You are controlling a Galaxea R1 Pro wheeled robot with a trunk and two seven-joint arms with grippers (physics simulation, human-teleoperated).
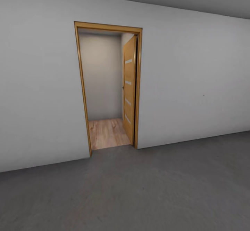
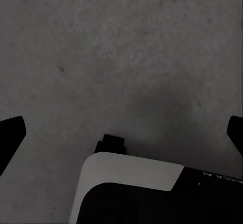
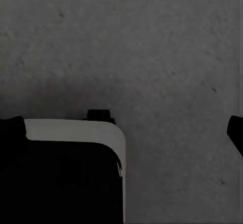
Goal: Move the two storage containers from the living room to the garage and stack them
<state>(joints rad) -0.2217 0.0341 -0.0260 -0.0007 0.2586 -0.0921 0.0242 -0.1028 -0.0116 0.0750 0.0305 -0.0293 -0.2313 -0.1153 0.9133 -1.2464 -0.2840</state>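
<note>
No storage containers are seen. From the garage's concrete floor (image 1: 139, 189), an open doorway (image 1: 107, 88) with wood-plank flooring (image 1: 107, 132) beyond is faced, straight ahead. Both the left gripper (image 2: 121, 133) and right gripper (image 3: 121, 133) are held with jaws spread, empty, neither favoured.

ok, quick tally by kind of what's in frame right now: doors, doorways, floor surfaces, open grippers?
Wooden door, swung open: 1
Wood-framed doorway: 1
Floor surfaces: 2, the grey concrete floor and the light wood-plank floor past the doorway
Open grippers: 2, left gripper and right gripper, both over concrete, holding nothing
Total: 6
</note>
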